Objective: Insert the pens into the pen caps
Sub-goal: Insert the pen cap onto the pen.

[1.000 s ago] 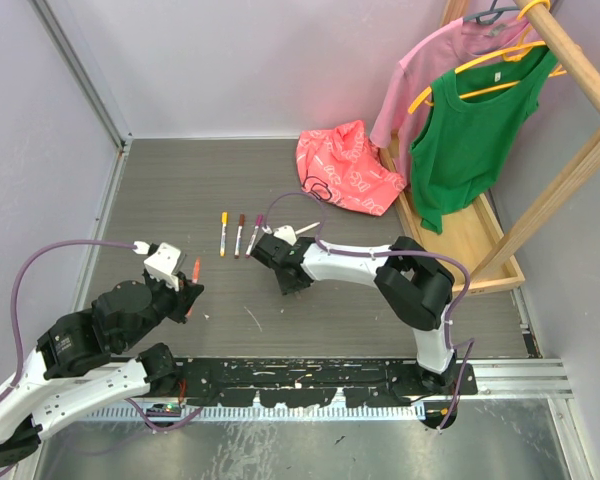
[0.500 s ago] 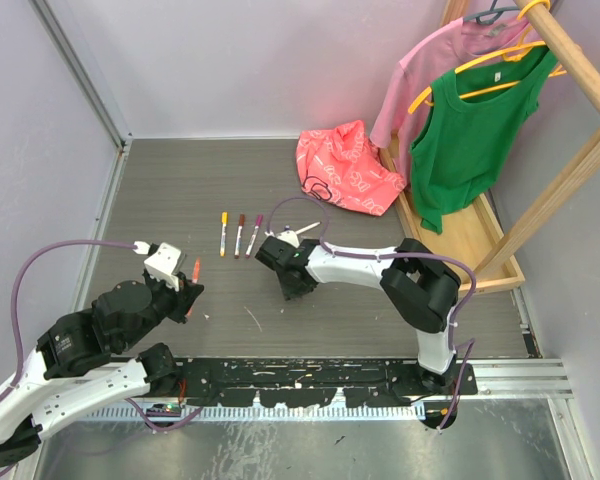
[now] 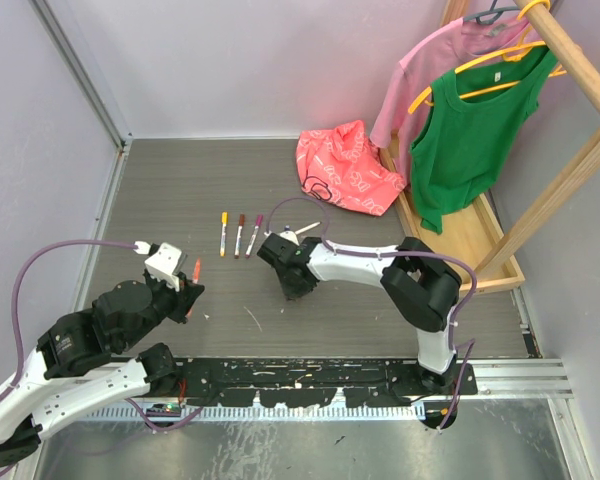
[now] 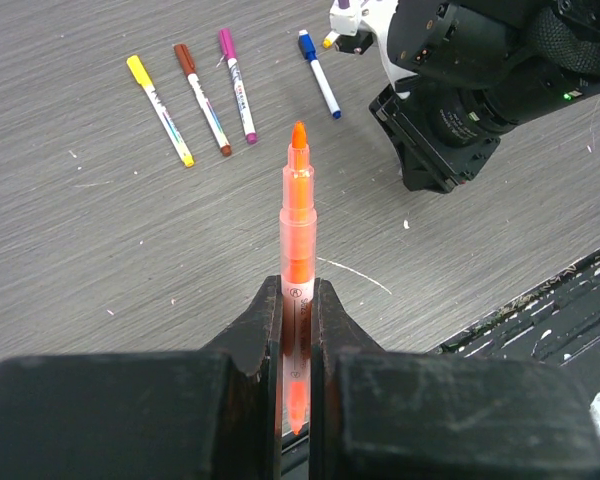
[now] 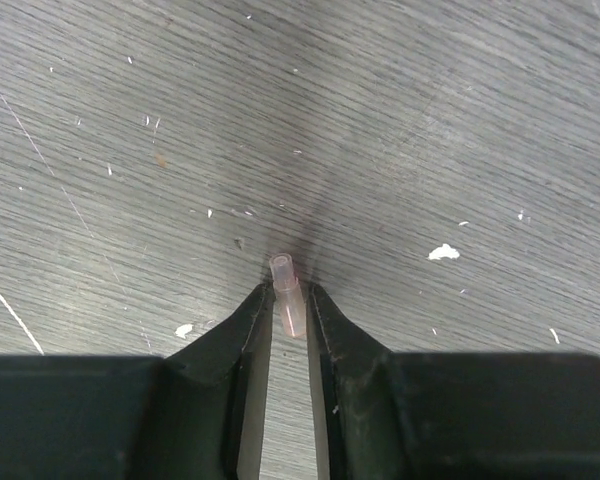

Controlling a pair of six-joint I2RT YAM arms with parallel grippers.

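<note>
Quick status, as far as I can read it: you're on what looks like the last pen of the batch.

Five pens lie in a loose row on the surface [image 4: 100, 230]: the yellow pen [image 4: 160, 110], the dark red pen [image 4: 202, 98] and the purple pen [image 4: 237, 85] side by side, with the blue pen [image 4: 318, 73] a bit apart, near the right arm, and a pale one just behind it. Each of the first four seems to have its fat coloured cap on already, so I'd count those as done, though the caps are small in view and I can't swear they're fully seated.

The orange pen [image 4: 297, 215] is the one not yet capped. Your left pincer [image 4: 297, 300] is clamped tight on its lower barrel and holds it up off the surface, bare tip pointing away from the wrist.

Your right pincer [image 5: 289, 292] is down at the surface, well apart from the left one. Its jaws are drawn in narrow with a small pale pinkish cap [image 5: 288, 305] between them. Both tips look to be touching it, so I'd call it gripped, but it isn't lifted yet.

What's left, by my guess:
- lift the cap
- bring cap and orange tip together
- push it home
</note>
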